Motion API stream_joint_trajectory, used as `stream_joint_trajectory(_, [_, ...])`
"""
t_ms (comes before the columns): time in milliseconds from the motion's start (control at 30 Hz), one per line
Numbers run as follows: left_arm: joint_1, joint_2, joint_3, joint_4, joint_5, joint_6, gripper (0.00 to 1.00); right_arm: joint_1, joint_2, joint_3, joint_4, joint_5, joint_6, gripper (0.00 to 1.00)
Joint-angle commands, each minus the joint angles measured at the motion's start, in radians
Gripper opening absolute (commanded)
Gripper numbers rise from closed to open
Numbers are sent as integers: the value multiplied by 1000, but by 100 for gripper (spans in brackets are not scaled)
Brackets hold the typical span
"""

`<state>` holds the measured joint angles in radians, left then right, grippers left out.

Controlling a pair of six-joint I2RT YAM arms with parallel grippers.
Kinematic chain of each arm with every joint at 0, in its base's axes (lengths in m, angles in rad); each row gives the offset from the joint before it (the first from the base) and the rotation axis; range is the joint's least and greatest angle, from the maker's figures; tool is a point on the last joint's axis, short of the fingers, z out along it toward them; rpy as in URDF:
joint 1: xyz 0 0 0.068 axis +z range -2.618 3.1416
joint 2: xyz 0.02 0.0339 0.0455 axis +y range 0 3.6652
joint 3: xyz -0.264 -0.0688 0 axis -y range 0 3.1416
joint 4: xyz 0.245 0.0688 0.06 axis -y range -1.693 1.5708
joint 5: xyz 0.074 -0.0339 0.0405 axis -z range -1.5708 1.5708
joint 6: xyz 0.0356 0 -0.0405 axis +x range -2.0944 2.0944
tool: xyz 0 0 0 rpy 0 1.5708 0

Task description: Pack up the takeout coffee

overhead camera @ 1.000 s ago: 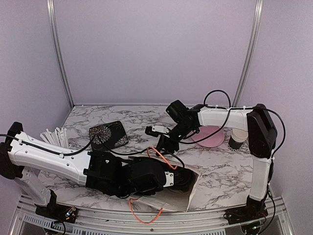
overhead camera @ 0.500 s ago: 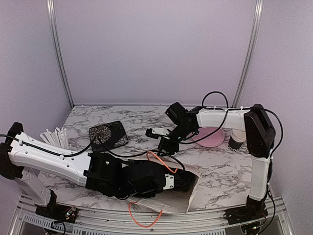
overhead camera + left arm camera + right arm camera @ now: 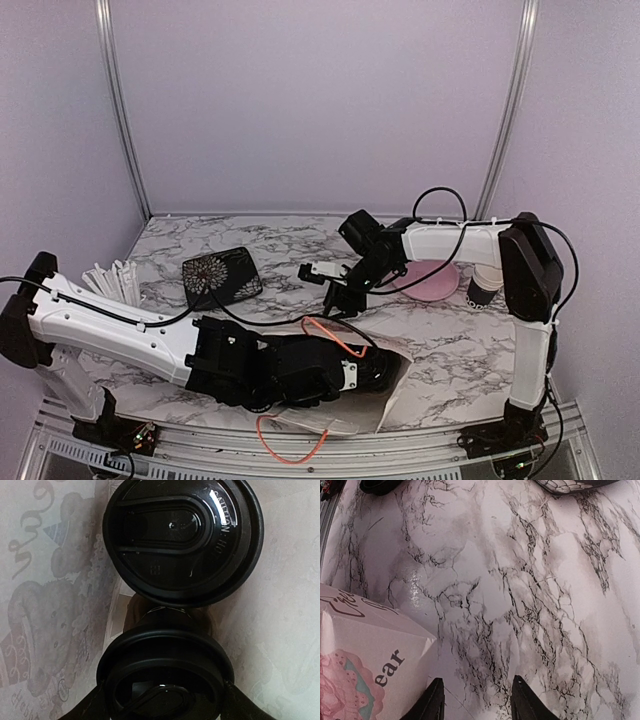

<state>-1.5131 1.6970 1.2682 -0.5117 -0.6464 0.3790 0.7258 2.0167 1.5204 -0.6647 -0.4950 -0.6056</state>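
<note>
We find the left hand (image 3: 165,707) inside the paper bag (image 3: 395,395), which lies at the near edge of the desk (image 3: 450,340). Its fingers (image 3: 245,705) stand wide apart and press both sides of the held coffee cup (image 3: 165,665), lid on. The second coffee cup (image 3: 182,535), also lidded, sits just beside it in the bag. The right hand (image 3: 477,700) hovers over the desk centre, partly open, holding nothing.
</note>
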Motion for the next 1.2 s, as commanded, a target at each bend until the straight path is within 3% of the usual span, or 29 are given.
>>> stream_joint_trajectory(0, [8, 17, 3, 7, -41, -23, 37, 7, 16, 2, 2, -9, -1, 44])
stream_joint_trajectory(1167, [69, 65, -11, 68, -92, -8, 36, 16, 135, 34, -65, -85, -31, 44])
